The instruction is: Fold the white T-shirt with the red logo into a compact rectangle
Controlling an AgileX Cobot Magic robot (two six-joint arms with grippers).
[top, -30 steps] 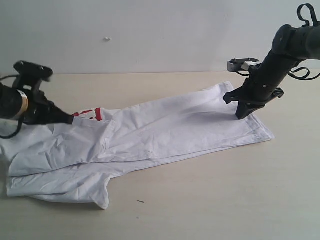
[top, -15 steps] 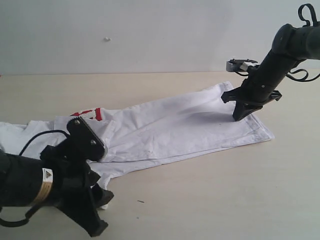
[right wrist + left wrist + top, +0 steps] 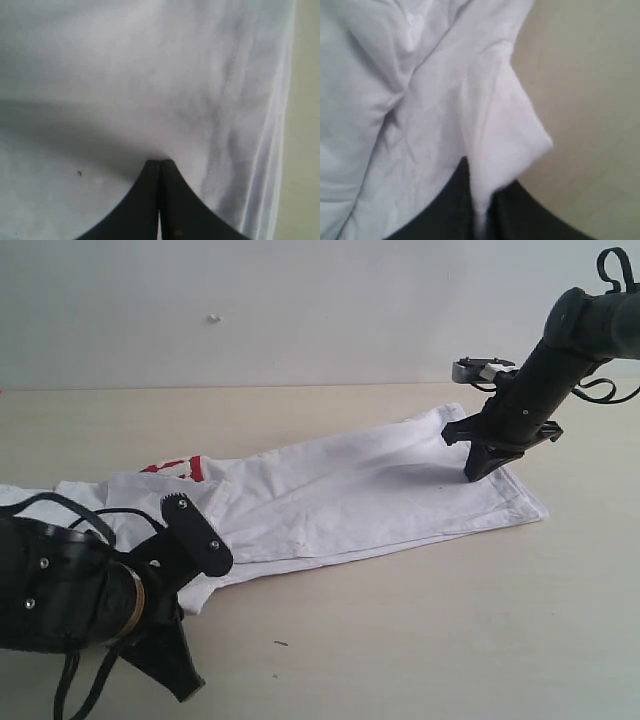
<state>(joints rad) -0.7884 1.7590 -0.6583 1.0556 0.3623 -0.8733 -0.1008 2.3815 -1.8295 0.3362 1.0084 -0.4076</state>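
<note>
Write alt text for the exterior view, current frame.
A white cotton T-shirt, partly folded into a long strip, lies across a beige table, a red logo patch peeking out at left. The black right gripper touches its right end; the black left arm fills the near-left corner.

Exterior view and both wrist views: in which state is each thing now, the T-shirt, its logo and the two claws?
white T-shirt: folded lengthwise into a long strip, wrinkled.
red logo: mostly covered by cloth.
left claw: shut on a shirt fold.
right claw: shut, tips pressing the shirt.
</note>
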